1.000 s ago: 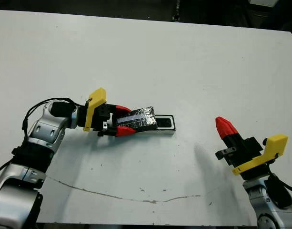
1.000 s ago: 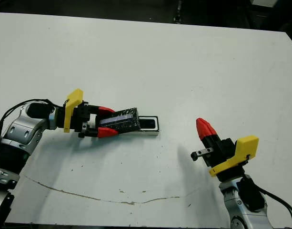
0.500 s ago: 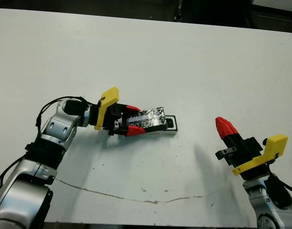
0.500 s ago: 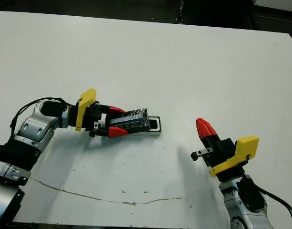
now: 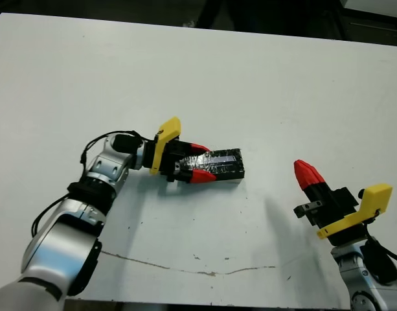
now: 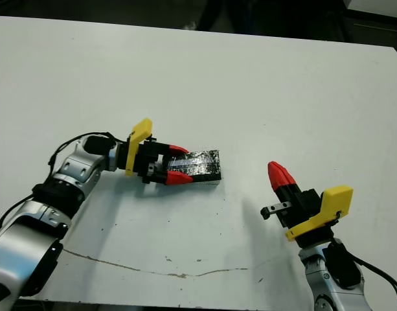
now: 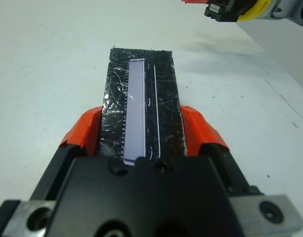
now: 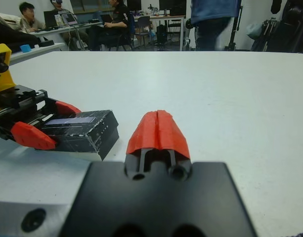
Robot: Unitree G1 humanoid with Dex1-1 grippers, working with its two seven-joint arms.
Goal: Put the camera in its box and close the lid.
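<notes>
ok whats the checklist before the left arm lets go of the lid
1. Lid gripped by left gripper: ok, a red finger on each long side.
2. Lid lined up over the box: ok, only a pale edge shows under its far end.
3. Lid seated flat all round: cannot tell, the gripper end is hidden.
4. Camera inside the box: cannot tell, the lid covers it.
5. Right gripper clear: ok, jaws shut, apart from the box.
6. Table beside the box free: ok.
</notes>
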